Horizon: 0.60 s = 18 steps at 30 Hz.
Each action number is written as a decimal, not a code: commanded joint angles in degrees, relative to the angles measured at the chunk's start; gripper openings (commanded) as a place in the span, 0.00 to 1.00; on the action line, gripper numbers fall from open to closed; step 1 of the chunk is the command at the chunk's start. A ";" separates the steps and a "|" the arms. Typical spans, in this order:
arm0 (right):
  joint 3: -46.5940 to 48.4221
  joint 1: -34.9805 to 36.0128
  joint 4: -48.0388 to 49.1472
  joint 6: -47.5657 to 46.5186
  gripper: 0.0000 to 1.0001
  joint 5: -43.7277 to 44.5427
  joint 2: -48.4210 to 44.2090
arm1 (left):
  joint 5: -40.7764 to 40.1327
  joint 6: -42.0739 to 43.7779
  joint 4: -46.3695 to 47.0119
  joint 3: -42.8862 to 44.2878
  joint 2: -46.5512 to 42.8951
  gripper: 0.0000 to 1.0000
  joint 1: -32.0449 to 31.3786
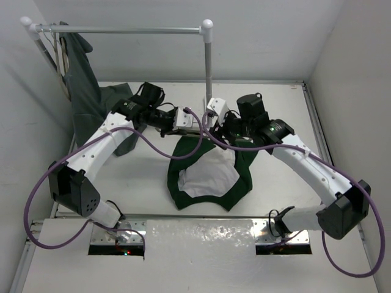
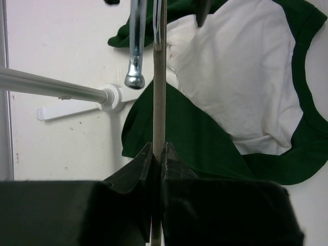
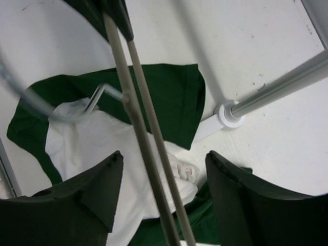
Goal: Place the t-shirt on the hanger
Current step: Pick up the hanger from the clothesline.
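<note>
Now the left gripper (image 2: pixel 159 154) clamps the hanger (image 2: pixel 159 97) over the t-shirt (image 1: pixel 208 180) crumpled on the table (image 1: pixel 137 180), with the right gripper (image 3: pixel 163 159), spread around its bars, closing to grip the hanger too.

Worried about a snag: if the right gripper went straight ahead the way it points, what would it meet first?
Most likely the hanger: its thin bars cross between the right gripper's open fingers. Behind them lies the t-shirt. Depth is unclear.
</note>
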 commanded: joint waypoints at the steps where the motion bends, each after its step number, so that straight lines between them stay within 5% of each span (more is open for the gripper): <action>1: 3.18 0.49 3.76 -2.54 0.63 -1.80 1.99 | 4.17 -0.65 0.60 1.95 -0.06 0.00 -0.60; 6: 0.65 0.49 8.23 -1.40 0.58 -2.68 3.92 | 6.37 -1.10 0.78 2.30 0.29 0.00 -0.60; 9: -0.33 0.49 11.92 0.53 0.45 -2.68 4.63 | 7.60 -1.45 0.78 2.04 0.55 0.00 -0.60; 13: 0.11 0.40 11.76 2.20 0.00 -2.95 4.81 | 7.43 -3.64 2.53 1.60 0.38 0.00 -0.60; 16: -2.61 0.40 12.98 3.35 0.00 -3.56 2.53 | 6.55 -7.42 6.29 -0.41 -0.14 0.00 -0.87; 18: -4.89 0.49 13.42 4.31 0.00 -4.17 1.47 | 4.89 -10.75 8.33 -1.48 -0.67 0.10 -1.57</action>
